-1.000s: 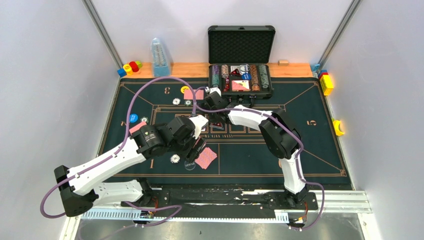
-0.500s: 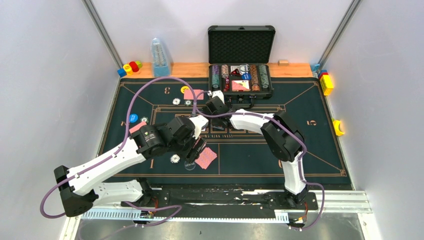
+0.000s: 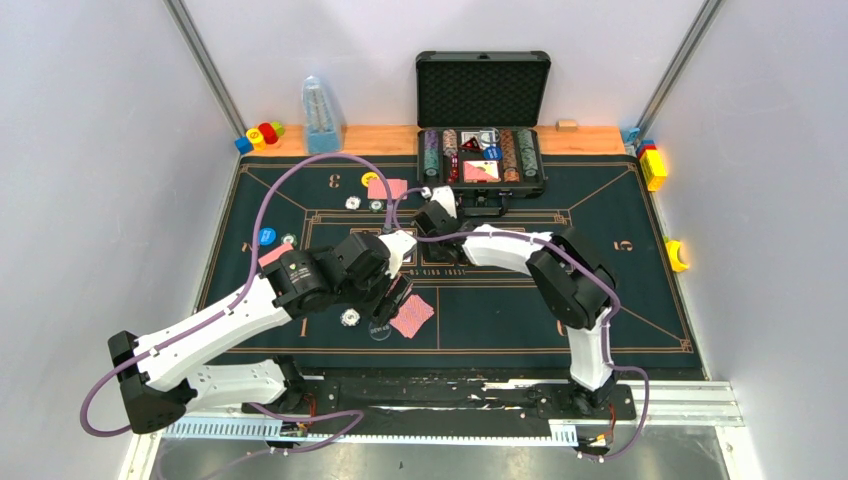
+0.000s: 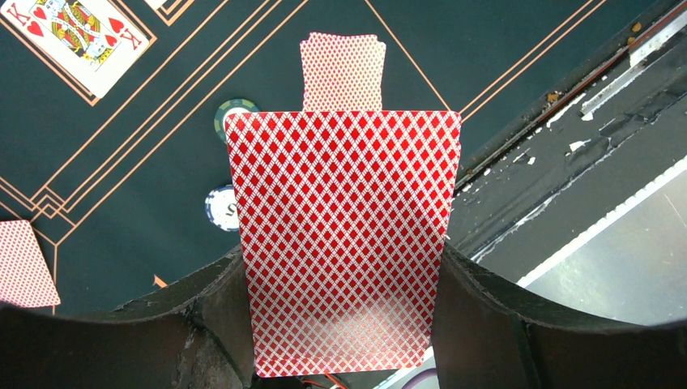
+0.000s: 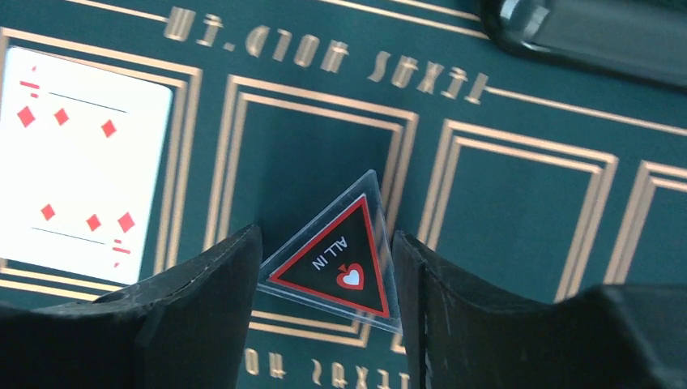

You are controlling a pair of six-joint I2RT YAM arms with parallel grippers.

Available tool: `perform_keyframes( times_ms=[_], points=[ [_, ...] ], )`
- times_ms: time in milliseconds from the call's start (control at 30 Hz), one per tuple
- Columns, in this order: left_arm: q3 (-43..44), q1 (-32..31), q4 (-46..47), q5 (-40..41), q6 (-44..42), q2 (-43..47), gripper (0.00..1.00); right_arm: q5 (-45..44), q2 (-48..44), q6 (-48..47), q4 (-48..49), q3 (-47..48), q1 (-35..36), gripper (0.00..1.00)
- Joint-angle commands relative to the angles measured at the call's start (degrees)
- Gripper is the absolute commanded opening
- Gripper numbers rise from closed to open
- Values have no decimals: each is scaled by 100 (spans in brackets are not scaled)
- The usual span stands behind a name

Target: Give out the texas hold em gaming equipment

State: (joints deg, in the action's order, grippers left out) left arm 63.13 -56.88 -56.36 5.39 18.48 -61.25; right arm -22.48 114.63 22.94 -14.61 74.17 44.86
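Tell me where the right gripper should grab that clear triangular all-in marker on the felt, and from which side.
Grip the all-in marker by its outer edges, coming straight down from above. It looks thin and lies about flat on the felt, so only the edges offer purchase. The right gripper straddles it that way, one finger on either side.

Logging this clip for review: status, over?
Left claw shut on red-backed card. Right claw straddles ALL IN marker, grip unclear. Face-up diamonds card beside it, apart.

White walls (image 3: 100, 150), wooden ledge (image 3: 380, 138) (far edge)
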Motion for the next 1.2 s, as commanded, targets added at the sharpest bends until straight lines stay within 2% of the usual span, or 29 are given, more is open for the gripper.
perform_keyframes(
  times_ms=[0,167,300,400,567,667,733,800,867,1033,1167],
  points=[
    [30,11,175,-12,-73,140,0,-916,-409,214,-884,-592,-82,59],
    [28,11,175,-11,-73,155,0,-1127,-880,454,-896,-1243,-700,57],
    [30,13,175,-13,-73,151,0,-1106,-1138,775,-908,-1681,-1508,57],
    [34,15,170,-6,-73,133,0,-539,-1287,918,-730,-1821,-2135,57],
    [39,17,164,23,-60,117,0,-299,-1373,1344,-713,-1787,-2944,59],
    [36,11,164,24,-60,114,0,-106,-1443,1540,-735,-1769,-3341,57],
    [34,11,153,38,-58,112,0,-108,-1627,1489,-606,-1841,-3326,60],
    [35,11,163,41,-55,101,0,96,-1852,954,-185,-1970,-3106,72],
    [38,11,161,54,-63,86,0,280,-1957,420,1,-1980,-2809,79],
    [40,15,157,55,-55,83,0,338,-2097,40,13,-1876,-2092,85],
    [36,11,157,36,-63,85,0,-122,-2209,74,-157,-1792,-1519,87]
  ],
)
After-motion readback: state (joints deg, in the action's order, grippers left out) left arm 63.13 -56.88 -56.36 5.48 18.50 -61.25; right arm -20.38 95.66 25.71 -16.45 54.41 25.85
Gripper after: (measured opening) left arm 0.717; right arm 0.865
